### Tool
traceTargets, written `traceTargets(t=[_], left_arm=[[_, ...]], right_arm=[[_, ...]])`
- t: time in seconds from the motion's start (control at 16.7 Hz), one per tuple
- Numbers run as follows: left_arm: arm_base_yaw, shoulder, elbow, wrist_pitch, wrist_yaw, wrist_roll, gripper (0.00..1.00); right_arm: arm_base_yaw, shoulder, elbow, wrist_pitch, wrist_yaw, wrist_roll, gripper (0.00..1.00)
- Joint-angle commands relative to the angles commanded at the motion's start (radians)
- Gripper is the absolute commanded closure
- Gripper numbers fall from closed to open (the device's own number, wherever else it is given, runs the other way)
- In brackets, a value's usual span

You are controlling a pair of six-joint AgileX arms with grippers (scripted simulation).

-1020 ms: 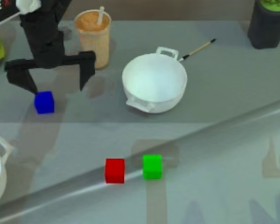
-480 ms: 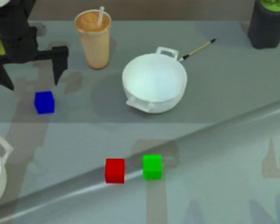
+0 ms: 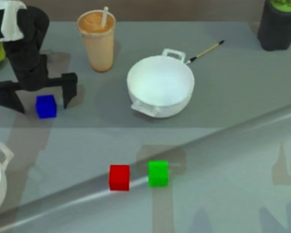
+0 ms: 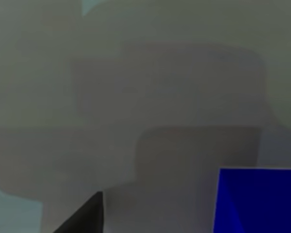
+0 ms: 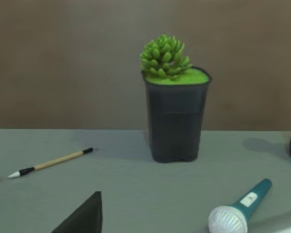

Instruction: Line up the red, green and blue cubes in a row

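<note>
Grey table [image 3: 233, 97] seen from above, with a round white two-handled pot [image 3: 160, 86] at its middle. At the table's left, the black two-finger left gripper [image 3: 37, 97] of the AgileX arm stands spread wide, one finger on each side of the small deep blue cube [image 3: 46, 106]; neither finger visibly touches it, and the gripper holds nothing. A tall tan cup with a straw [image 3: 97, 40] stands between gripper and pot. Toward the near edge, the bright red cube [image 3: 119, 177] and bright green cube [image 3: 158, 173] lie side by side, slightly apart, well away from the blue one. The right gripper is out of the top view.
</note>
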Motion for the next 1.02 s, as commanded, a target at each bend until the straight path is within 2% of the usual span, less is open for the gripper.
traceTargets(t=[0.3,1.02], left_arm=[[0.000,0.011,-0.017,0.023,0.000,0.000,0.00],[0.000,0.011,-0.017,0.023,0.000,0.000,0.90]], right_arm=[[0.000,0.000,0.000,0.000,0.000,0.000,0.00],[0.000,0.000,0.000,0.000,0.000,0.000,0.00]])
